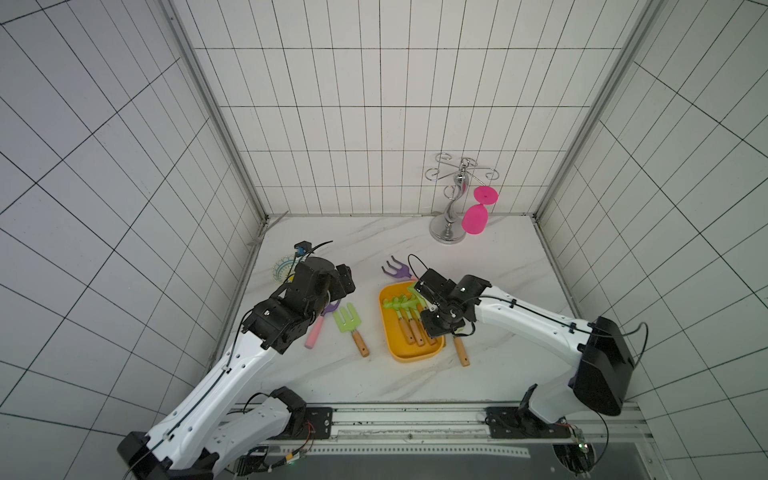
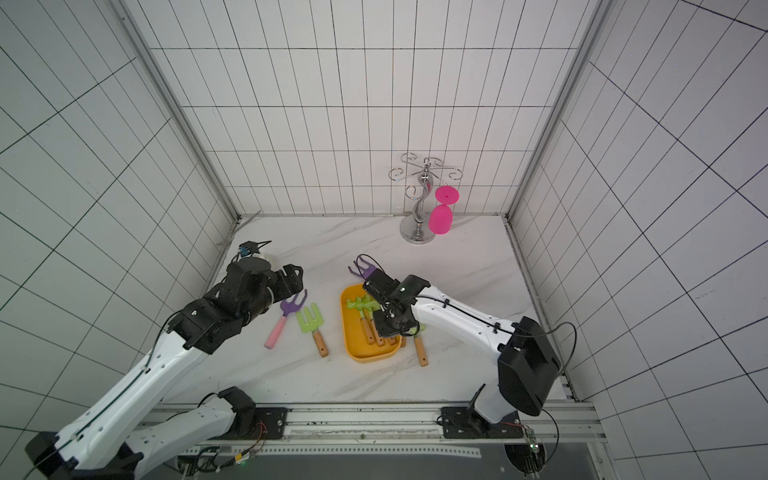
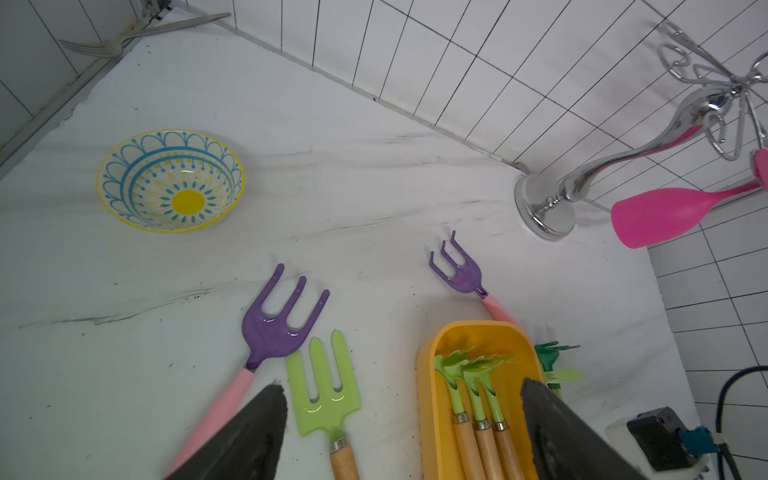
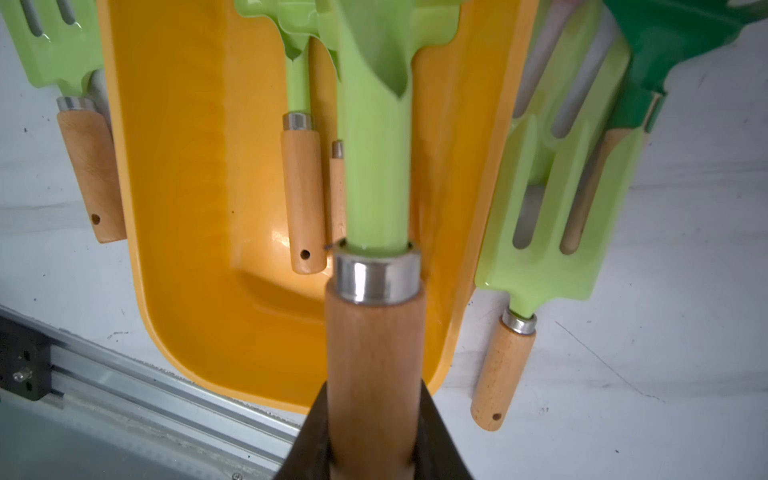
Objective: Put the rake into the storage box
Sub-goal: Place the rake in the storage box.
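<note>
Right gripper sits above the storage box, green rakes inside.

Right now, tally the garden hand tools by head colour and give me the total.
Light green: 7, four rakes in or over the storage box, three forks flanking it.
Dark green: 1, a tool right of the box.
Purple: 2, a fork and a claw.
Total: 10.
</note>
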